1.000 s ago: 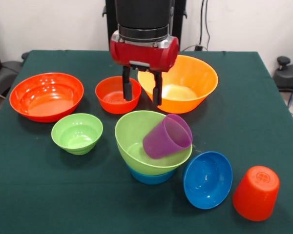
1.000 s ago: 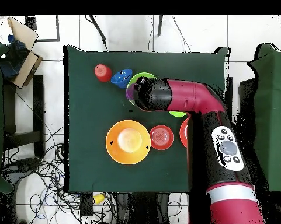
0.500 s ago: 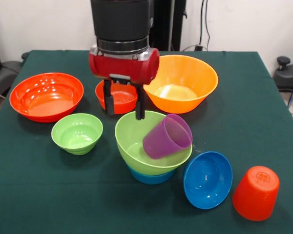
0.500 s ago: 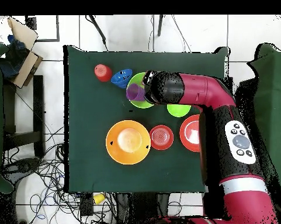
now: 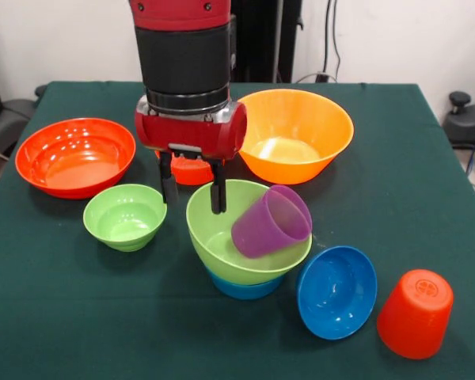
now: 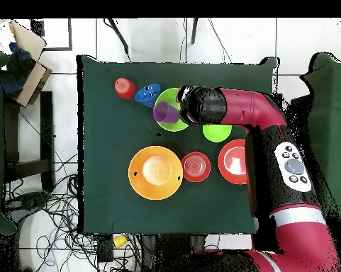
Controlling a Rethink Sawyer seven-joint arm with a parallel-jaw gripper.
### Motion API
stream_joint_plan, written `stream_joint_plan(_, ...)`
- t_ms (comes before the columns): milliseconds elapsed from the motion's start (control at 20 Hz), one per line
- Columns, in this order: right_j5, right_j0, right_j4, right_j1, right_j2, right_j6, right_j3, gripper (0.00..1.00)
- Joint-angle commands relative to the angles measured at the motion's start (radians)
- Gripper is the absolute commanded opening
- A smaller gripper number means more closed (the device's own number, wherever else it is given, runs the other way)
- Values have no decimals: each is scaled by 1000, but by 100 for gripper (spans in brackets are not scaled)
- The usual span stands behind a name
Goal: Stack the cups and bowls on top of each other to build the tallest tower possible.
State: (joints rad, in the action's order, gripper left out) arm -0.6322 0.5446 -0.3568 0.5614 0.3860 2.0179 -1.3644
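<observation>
At the table's near edge, your orange-red cup (image 5: pixel 415 313) sits upside down beside the tilted dark blue bowl (image 5: pixel 336 291), both untouched. Just behind them the tower (image 5: pixel 248 245) is only a green bowl (image 5: pixel 222 229) nested on a light blue bowl (image 5: pixel 245 287), with the purple cup (image 5: pixel 271 221) lying tipped on its side inside. In the last second your gripper (image 5: pixel 191 188) has shifted sideways from above the green bowl and dropped lower; its fingers are spread and empty, one over the green bowl's rim, one outside. That looks like a line-up on the rim or the small green bowl (image 5: pixel 125 215). Farther back wait the medium red bowl (image 5: pixel 191 169), half hidden, and the large red bowl (image 5: pixel 75 156).
</observation>
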Motion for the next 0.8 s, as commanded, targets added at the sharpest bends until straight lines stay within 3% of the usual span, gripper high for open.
stream_joint_plan(50, -63, 9, -80, -30, 72, -243, 11, 100)
stream_joint_plan(350, -146, 70, -42, 37, 110, -289, -3, 100)
stream_joint_plan(800, -172, 149, -26, -2, 211, -318, -9, 100)
